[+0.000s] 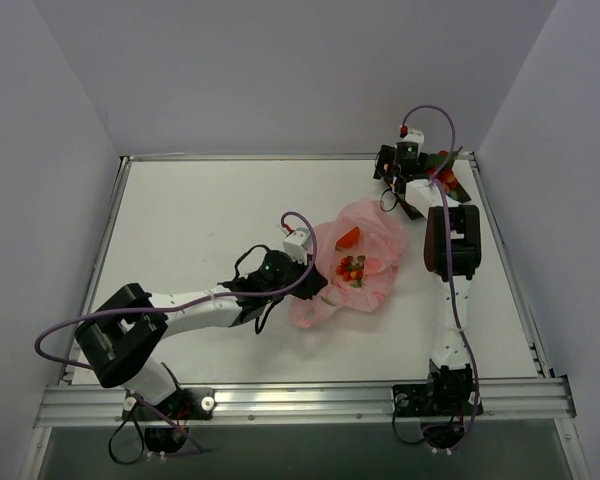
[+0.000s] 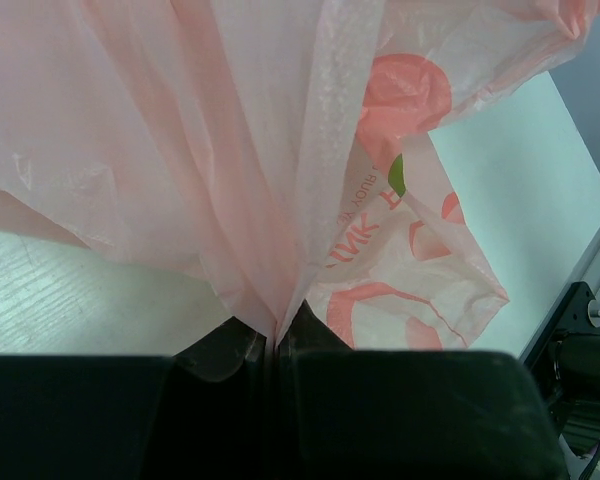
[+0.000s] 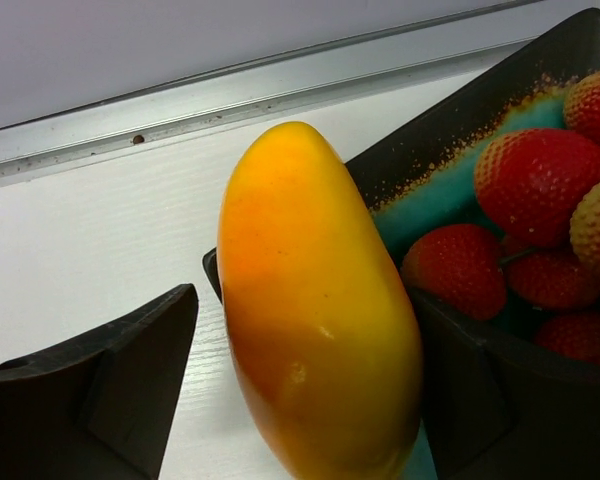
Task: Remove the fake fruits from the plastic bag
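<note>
The right gripper (image 3: 305,330) is holding its jaws apart around a yellow-orange fruit (image 3: 300,230) leaning at the rim of the dark tray (image 3: 450,130), where red fruits (image 3: 535,175) are already lying. Well apart from it, the left gripper (image 2: 275,340) is clamping the film of the plastic bag (image 1: 380,240), while an orange fruit (image 1: 348,238) and a small red cluster (image 1: 352,268) are waiting inside, crowded by crinkled folds.

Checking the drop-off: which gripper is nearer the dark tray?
Right. The right gripper is at the tray, a mango between its jaws; the left gripper is mid-table, shut on the pink bag.
</note>
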You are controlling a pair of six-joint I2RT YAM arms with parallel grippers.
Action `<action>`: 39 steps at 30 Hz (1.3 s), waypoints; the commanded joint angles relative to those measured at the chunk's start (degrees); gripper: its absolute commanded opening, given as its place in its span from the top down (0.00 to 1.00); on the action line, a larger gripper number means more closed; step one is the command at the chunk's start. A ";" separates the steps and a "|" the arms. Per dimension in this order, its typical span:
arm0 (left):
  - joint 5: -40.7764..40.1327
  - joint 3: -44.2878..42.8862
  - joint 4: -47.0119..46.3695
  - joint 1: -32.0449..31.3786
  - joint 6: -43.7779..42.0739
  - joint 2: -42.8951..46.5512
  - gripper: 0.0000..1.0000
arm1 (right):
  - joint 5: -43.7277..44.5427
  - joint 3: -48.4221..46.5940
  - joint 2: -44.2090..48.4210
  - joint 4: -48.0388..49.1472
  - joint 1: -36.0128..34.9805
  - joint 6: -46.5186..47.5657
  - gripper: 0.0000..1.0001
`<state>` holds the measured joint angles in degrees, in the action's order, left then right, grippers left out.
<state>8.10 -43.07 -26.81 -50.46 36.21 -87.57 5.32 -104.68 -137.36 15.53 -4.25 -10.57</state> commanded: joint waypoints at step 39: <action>-2.73 -5.18 -3.86 -0.78 2.64 2.58 0.98 | 5.05 54.05 79.13 3.30 -28.24 -12.81 0.98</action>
<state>6.98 -43.79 -27.42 -50.94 37.50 -85.91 7.97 -55.70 -65.12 18.44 -28.16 -19.35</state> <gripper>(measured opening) 0.025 0.022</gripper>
